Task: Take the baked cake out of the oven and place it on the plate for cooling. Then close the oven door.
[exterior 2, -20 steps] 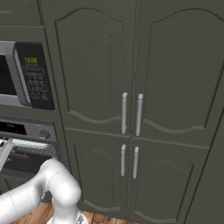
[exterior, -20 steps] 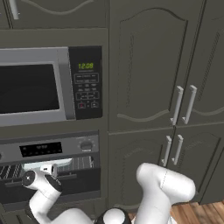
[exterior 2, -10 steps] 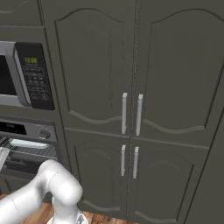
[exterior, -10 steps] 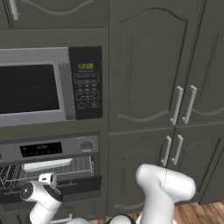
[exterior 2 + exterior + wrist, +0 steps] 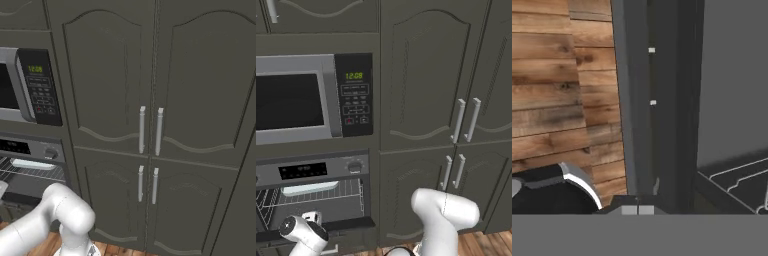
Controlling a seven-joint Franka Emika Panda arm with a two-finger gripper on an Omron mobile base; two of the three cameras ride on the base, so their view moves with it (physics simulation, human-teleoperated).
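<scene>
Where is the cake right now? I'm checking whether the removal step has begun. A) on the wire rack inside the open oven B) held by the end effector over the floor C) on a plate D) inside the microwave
A: in the left base view the baked cake lies as a pale slab on the wire rack inside the oven, under its control strip, with nothing gripping it.
</scene>
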